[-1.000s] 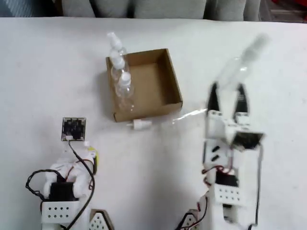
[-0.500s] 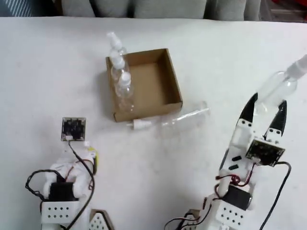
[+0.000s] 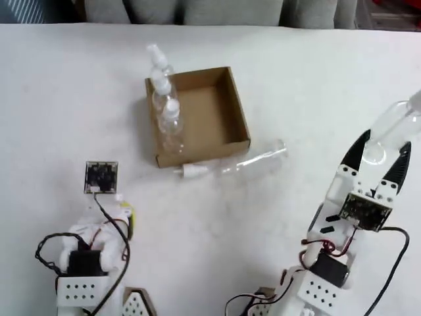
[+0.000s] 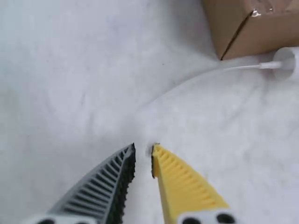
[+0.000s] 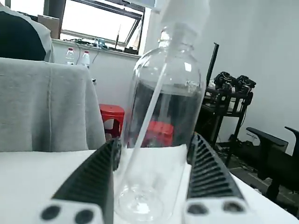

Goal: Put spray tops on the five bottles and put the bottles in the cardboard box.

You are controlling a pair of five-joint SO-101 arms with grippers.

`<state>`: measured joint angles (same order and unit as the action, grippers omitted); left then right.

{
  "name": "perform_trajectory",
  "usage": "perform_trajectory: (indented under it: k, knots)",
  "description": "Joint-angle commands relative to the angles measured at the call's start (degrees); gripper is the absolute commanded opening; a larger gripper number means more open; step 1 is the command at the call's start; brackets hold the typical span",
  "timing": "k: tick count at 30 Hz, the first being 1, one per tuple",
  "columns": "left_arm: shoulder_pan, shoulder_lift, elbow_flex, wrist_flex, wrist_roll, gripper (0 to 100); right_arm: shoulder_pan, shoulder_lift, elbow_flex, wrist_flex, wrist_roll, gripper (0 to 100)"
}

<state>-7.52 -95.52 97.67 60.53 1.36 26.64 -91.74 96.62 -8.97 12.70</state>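
Right jaws clamp clear bottle [image 5: 161, 107], white spray top [image 5: 184, 11] on | left jaws closed, empty

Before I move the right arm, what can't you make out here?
Held bottle in the right gripper: spray top cut off by the high view's right edge and the right wrist view's top edge.
Three bottles at the cardboard box: they overlap its wall in the high view; inside or outside, cannot tell.
Lying bottle: blurred in the high view; whether the white spray top beside it is attached is unclear.
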Motion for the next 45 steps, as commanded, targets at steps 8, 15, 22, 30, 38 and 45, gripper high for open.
perform_trajectory:
  k: [8, 15, 22, 30, 38, 45]
  knots:
    - [0.4, -0.5, -0.3, -1.8, -0.8, 8, 0.7, 18.0, -5.1, -11.8, 1.1, 1.5]
    - [0.4, -0.5, -0.3, -1.8, -0.8, 8, 0.7, 37.1, -17.5, -12.4, 1.0, 1.5]
    - [0.4, -0.5, -0.3, -1.8, -0.8, 8, 0.6, 53.8, -19.7, -29.1, 1.0, 1.5]
    - [0.4, -0.5, -0.3, -1.8, -0.8, 8, 0.4, 73.2, -20.4, -47.4, 1.0, 1.5]
    - [0.4, -0.5, -0.3, -1.9, -0.8, 8, 0.7, 96.1, -29.8, -58.9, 1.0, 1.5]
    - [0.4, -0.5, -0.3, -2.0, -0.8, 8, 0.7, 116.4, -38.9, -73.5, 1.4, 1.5]
